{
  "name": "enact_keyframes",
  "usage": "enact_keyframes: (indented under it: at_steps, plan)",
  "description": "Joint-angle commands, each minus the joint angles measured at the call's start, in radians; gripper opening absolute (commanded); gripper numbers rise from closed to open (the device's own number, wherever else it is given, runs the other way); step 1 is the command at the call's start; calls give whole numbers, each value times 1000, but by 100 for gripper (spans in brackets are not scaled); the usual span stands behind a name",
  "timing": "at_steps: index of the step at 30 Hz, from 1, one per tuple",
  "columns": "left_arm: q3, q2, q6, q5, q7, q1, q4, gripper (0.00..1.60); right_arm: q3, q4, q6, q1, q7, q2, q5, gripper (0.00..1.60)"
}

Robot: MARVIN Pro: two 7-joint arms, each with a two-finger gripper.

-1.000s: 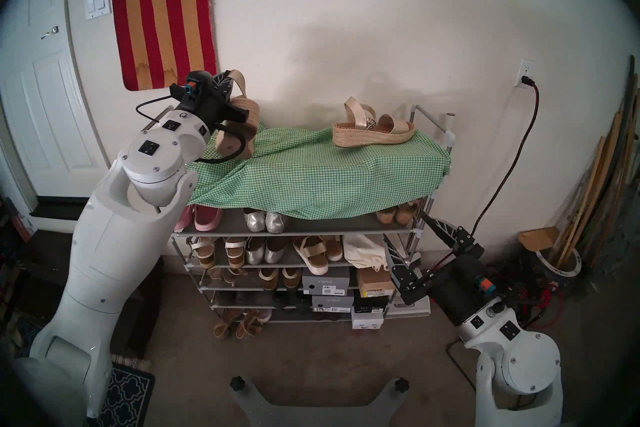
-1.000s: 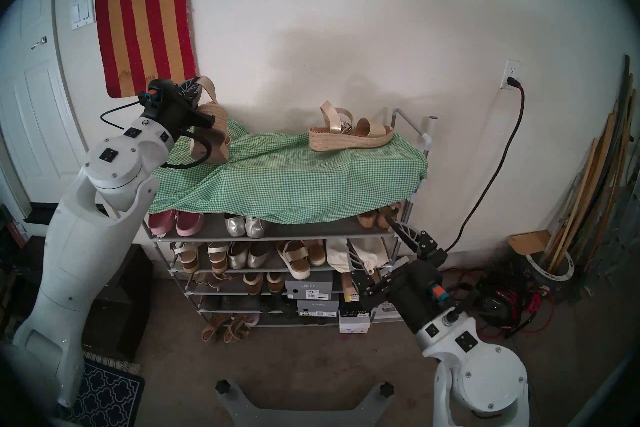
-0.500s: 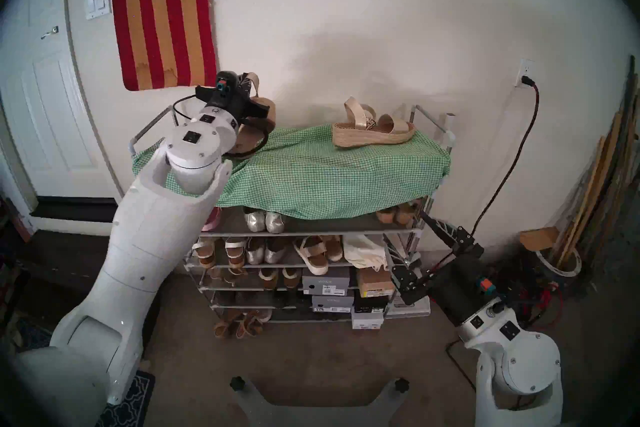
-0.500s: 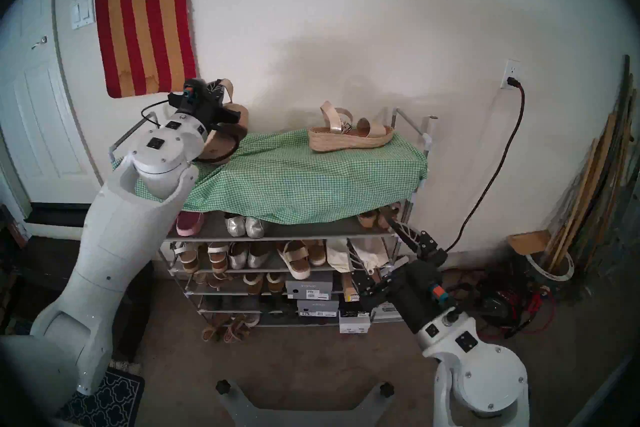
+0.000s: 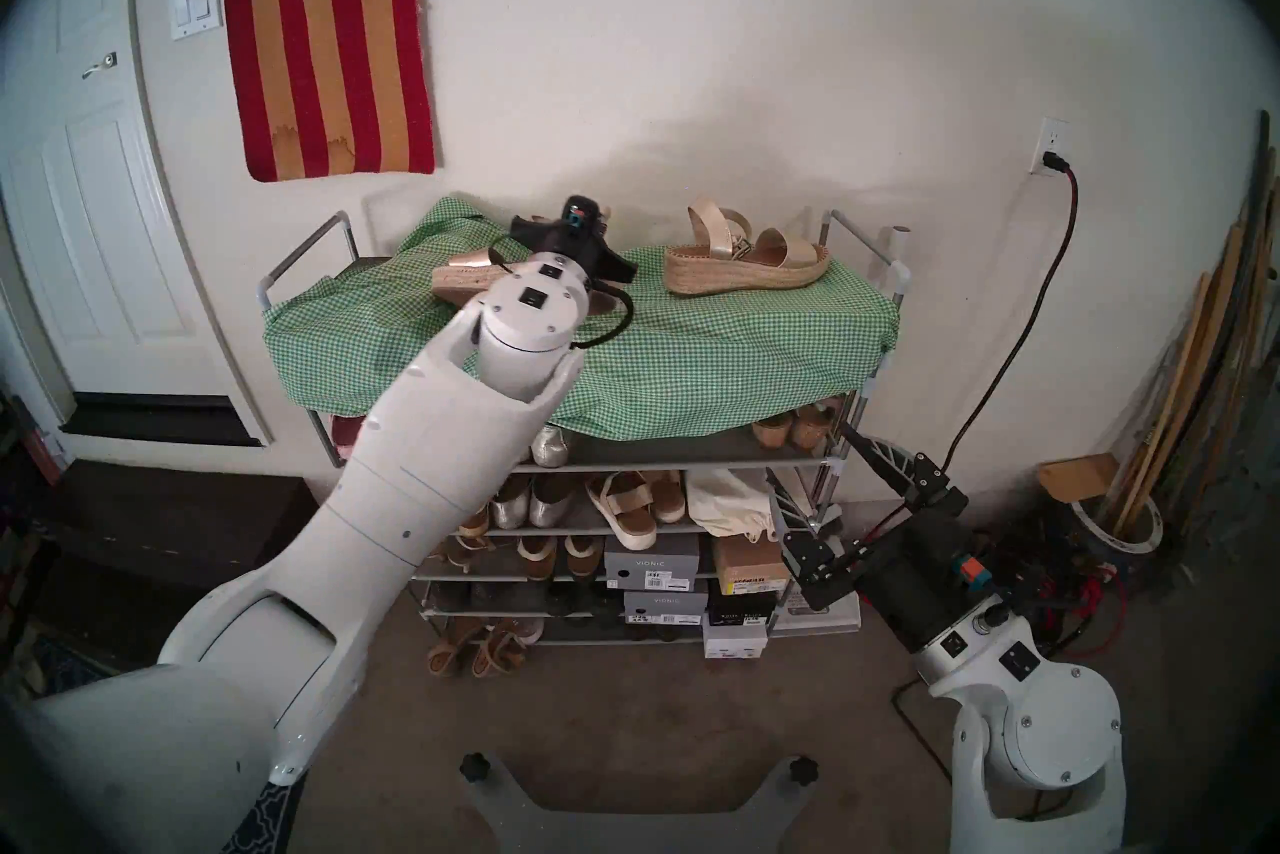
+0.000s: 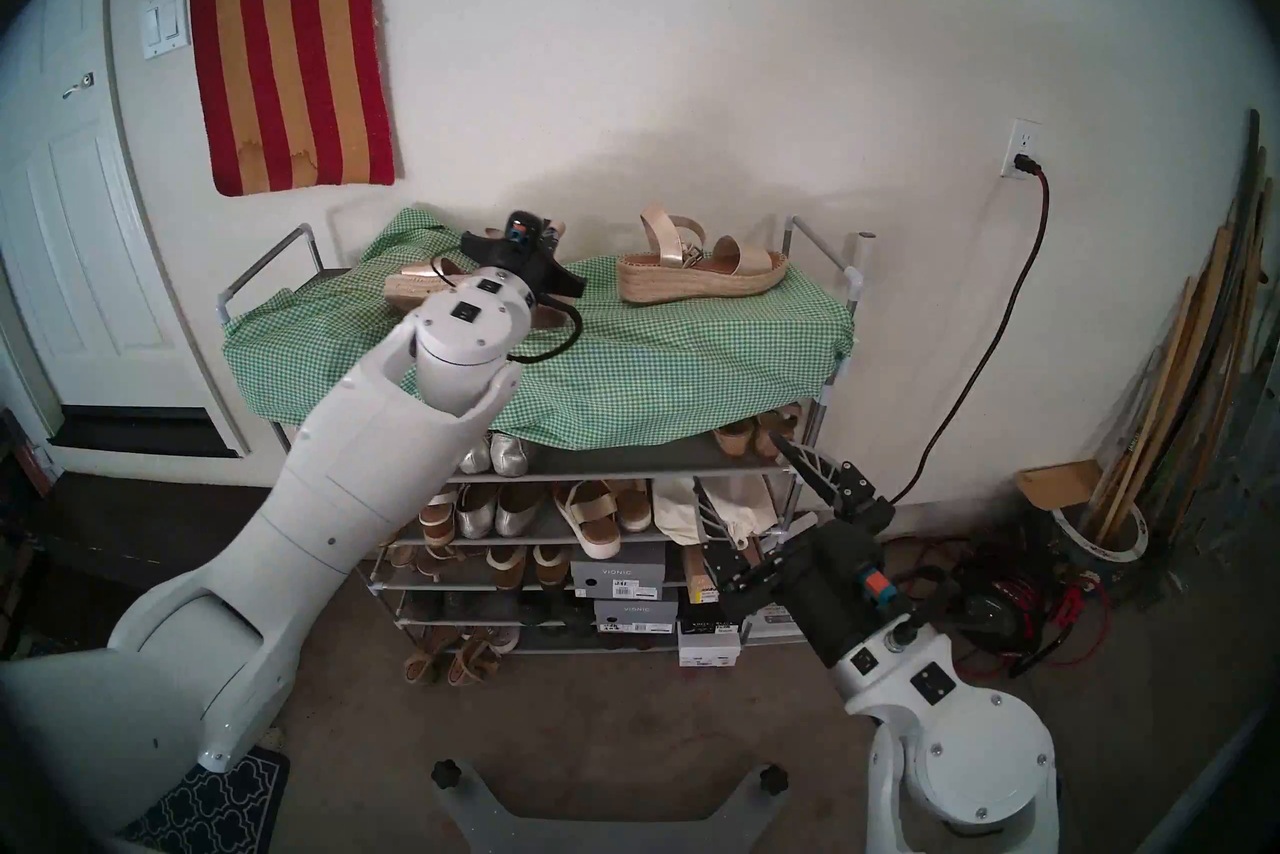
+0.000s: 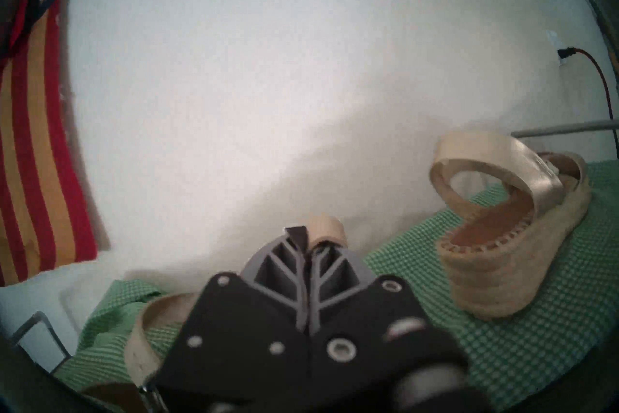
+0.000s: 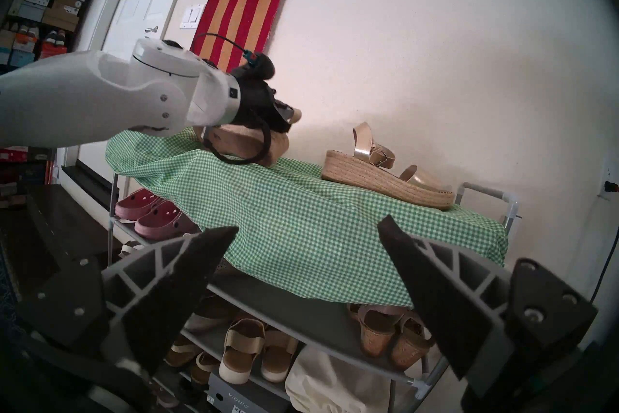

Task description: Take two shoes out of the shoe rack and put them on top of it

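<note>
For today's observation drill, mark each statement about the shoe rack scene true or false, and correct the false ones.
1. The left gripper is shut on a sandal strap. True.
2. The right gripper holds the other sandal. False: it is open and empty, beside the rack.
3. One jute-soled sandal stands on the green checked cloth. True.
4. The top of the shoe rack is bare. False: the cloth covers it.
5. Both arms reach over the rack's top. False: only the left does.

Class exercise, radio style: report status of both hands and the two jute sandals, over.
Left hand shut on second sandal's ankle strap, over the green cloth. Right hand open, empty. First sandal already atop rack. Nothing blocking.
</note>
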Motion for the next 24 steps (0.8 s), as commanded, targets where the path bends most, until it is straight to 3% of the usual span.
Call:
enact_keyframes:
  at_steps: [1,22,24]
  plan:
    - [51,-118,8,19,47,-48,121,0,-2,-1,0,1,1,0,1,160]
    - [21,-215,-4,59,191,-186,447,0,-3,-1,0,1,1,-1,0,160]
    - [10,-210,3,57,198,-189,444,0,-3,-1,0,1,1,-1,0,160]
